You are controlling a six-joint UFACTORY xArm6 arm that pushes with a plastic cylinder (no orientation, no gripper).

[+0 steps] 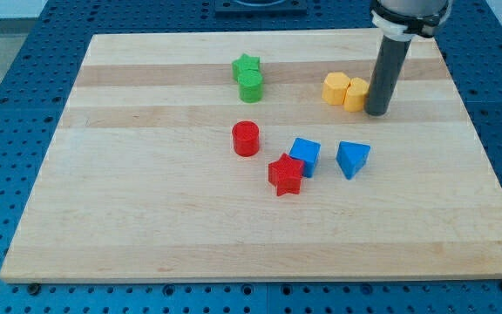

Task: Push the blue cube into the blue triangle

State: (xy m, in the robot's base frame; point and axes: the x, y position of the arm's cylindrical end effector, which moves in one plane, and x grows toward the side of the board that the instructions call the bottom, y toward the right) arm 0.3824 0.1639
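Red star [285,175] nearest, touching blue cube [305,155]; blue triangle [353,159] just beside, gap unclosed.
No fingers to open or close: my tip [376,112] down on wooden board [146,227], against yellow blocks [345,91], well above both blues. Push apparently not begun; still needs reaching the cube's left side.

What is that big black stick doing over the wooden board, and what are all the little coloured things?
That stick is the end of a robot arm. It has no hand, so it holds nothing; its tip just slides along and pushes blocks. One camera looks down at the wooden board. Right now the tip is beside two yellow blocks, on their right. Lower down sit the blue cube and, apart to its right, the blue triangle. A red star touches the cube, a red cylinder is nearby, and two green blocks are near the top.
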